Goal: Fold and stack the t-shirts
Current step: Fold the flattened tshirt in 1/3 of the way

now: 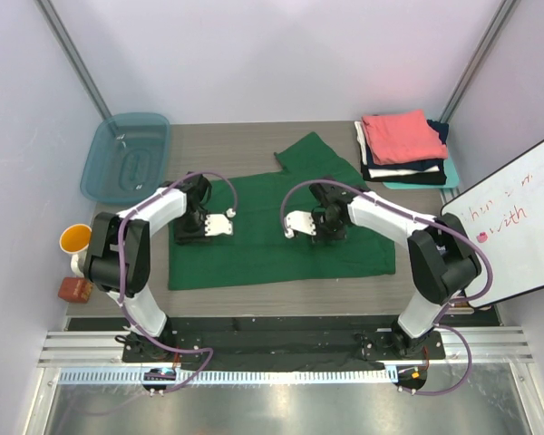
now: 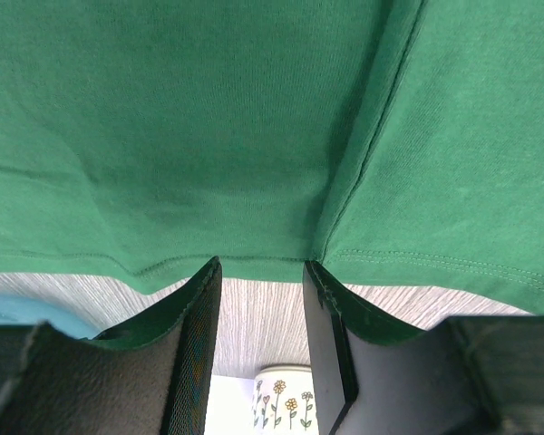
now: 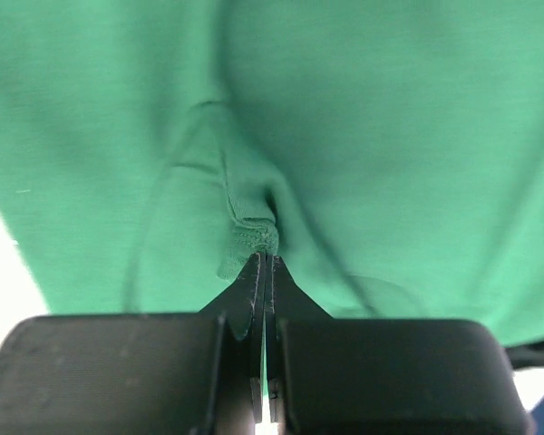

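Left gripper [image 2: 263, 272]: we see jaws parted at the green t-shirt [image 1: 272, 249] hem, gripping nothing.
Right gripper [image 3: 265, 260]: we see it pinched tight on a fold of that shirt.

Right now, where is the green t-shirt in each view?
Top external: green t-shirt spread flat at centre.
Left wrist: green t-shirt fills the top; hem meets the open left gripper.
Right wrist: green t-shirt fills the frame; right gripper pinches a fold.
Shared landmark: wood-grain table, top and left views only.
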You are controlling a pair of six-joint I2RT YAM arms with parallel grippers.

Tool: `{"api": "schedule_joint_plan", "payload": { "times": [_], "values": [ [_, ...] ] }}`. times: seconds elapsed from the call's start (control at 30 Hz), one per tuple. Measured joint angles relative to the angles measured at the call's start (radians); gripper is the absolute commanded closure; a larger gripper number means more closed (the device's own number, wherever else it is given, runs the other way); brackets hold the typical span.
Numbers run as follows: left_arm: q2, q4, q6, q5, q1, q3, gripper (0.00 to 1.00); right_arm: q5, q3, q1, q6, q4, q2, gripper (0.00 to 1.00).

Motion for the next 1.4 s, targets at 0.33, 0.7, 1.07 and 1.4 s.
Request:
{"api": "schedule_joint_plan", "payload": {
  "times": [0.33,0.7,1.07,1.4],
  "values": [
    [0.009,0.001,-0.007,0.01,0.0,0.002,0.58,0.043,0.13,0.0,-0.048,0.033,0.101,0.99],
    [0.047,0.002,-0.025,0.014,-0.001,0.017,0.57,0.078,0.165,0.004,-0.062,0.14,0.131,0.71],
    [0.1,0.002,-0.026,0.014,-0.013,0.077,0.57,0.092,0.069,0.019,-0.08,0.319,0.072,0.3],
    [0.098,-0.014,-0.003,0.013,-0.013,0.081,0.57,0.241,0.044,-0.087,0.011,0.396,0.074,0.94]
  ]
}}
